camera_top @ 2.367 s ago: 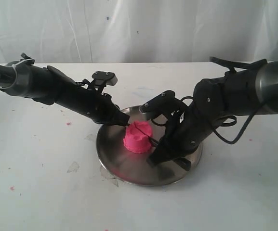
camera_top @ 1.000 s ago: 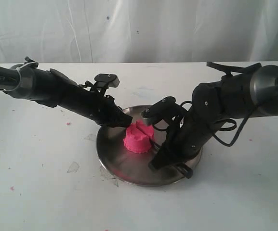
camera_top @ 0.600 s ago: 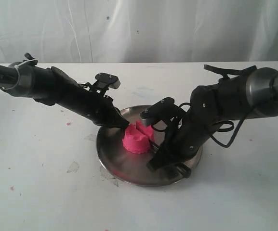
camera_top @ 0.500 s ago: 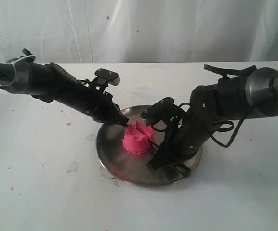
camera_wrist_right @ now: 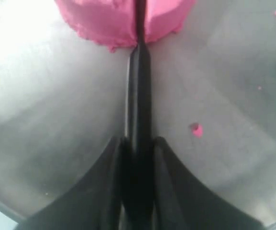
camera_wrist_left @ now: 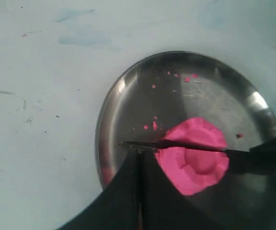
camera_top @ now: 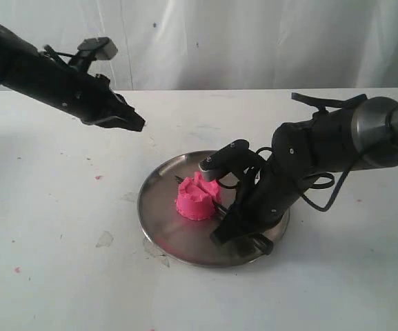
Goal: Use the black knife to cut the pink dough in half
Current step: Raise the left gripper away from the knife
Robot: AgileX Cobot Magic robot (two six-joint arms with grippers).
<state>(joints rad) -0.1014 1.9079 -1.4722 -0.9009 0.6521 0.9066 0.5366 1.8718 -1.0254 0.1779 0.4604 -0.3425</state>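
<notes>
we judge the cut to be well under way but not finished: in the left wrist view the black knife (camera_wrist_left: pixel 185 146) lies straight across the pink dough (camera_wrist_left: pixel 193 155), its tip reaching past the lump onto bare steel, and in the right wrist view the blade (camera_wrist_right: pixel 138 86) sits in a slot that splits the near face of the dough (camera_wrist_right: pixel 114 19) from top to base. we cannot tell from any view whether the blade has reached the plate all the way along, so the two parts may yet be joined underneath; what looks left is to press through and draw the knife out. the dough sits a little left of centre on the round steel plate (camera_top: pixel 164 238), in the middle of the exterior frame on the white desk (camera_top: pixel 61 262), with tiny pink crumbs scattered on the metal. the right hand (camera_wrist_right: pixel 138 158) is clamped narrow on the knife handle, its arm bent low over the right side of the plate with the wrist tipped down toward the dough. the left hand (camera_top: pixel 135 125) hangs in the upper left of the exterior frame, well apart from the plate, its fingers (camera_wrist_left: pixel 128 191) pressed together and holding nothing.
</notes>
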